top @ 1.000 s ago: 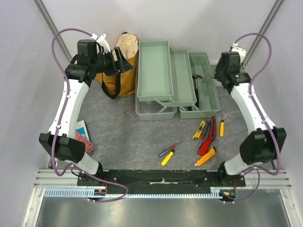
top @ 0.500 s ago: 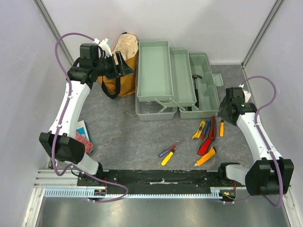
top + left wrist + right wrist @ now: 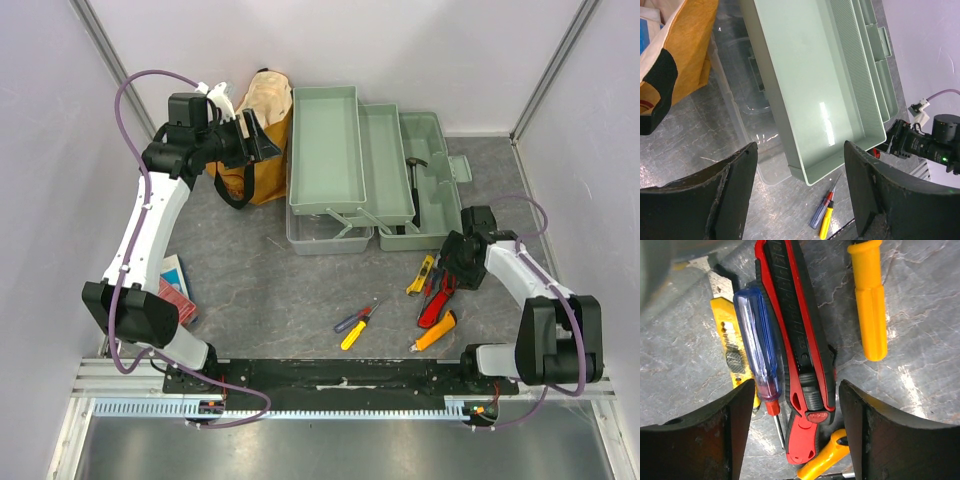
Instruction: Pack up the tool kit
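The toolbox sits open at the far side of the table, with its trays spread out. The small tools lie loose on the table near the right arm. The right gripper hangs low over them with its fingers wide apart, holding nothing. Between the fingers lie the red knife and the blue screwdriver, side by side and touching. A yellow knife lies just beside the screwdriver, and a yellow screwdriver lies a little apart on the other side. I cannot tell if the fingers touch the table. The red knife looks light and stiff, so it should lift easily. The best place to take it is across the middle of its body. The blue handle is smooth and round and may roll, and it sits so close that it could get pinched too. The left gripper hovers to the left of the toolbox, open and empty.
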You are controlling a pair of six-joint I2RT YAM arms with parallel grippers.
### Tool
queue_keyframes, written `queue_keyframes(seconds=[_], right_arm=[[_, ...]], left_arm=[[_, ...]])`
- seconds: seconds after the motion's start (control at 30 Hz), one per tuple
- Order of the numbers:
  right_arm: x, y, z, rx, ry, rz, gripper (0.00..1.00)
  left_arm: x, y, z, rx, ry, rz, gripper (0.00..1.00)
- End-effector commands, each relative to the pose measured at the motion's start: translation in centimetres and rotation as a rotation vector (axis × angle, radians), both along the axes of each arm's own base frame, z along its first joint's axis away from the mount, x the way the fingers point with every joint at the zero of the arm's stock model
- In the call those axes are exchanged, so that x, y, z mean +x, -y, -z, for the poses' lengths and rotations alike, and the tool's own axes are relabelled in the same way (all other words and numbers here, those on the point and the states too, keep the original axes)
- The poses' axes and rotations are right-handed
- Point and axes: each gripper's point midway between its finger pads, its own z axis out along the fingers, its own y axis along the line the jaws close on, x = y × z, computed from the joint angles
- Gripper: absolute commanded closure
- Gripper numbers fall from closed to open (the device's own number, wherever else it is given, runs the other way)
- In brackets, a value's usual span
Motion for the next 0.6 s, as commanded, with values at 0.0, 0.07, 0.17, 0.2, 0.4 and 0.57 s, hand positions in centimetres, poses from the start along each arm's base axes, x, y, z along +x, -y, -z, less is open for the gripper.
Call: queue_keyframes(seconds=[0.0,0.07,0.17,0.2,0.4,0.57], right_arm=[[1.0,-0.5,1.3,0.013,0.015,-0.003,0.27],[0.7,-0.3,1.9,-0.009,-0.009,-0.003,0.31],[0.3,0.1,2.3,-0.037,-0.025,0.014,0.38],[0.3,0.3,2.3,-0.05,-0.023,0.018,0.41],[0.3,1.3,2.0,-0.102,-0.029,0.06,0.63],[0.7,1.4,1.7,-0.106,-0.019,0.064,0.64]], left_arm=[[-0.3,0.0,-2.2,-0.021,0.067,-0.004,0.25],[-0.3,0.0,-2.3,-0.023,0.069,-0.002,0.25],[-0.2,0.1,-2.2,-0.023,0.066,0.002,0.25],[-0.3,0.1,-2.3,-0.025,0.067,0.002,0.25],[-0.1,0.2,-2.2,-0.025,0.064,0.006,0.25],[-0.1,0.2,-2.1,-0.022,0.065,0.007,0.25]])
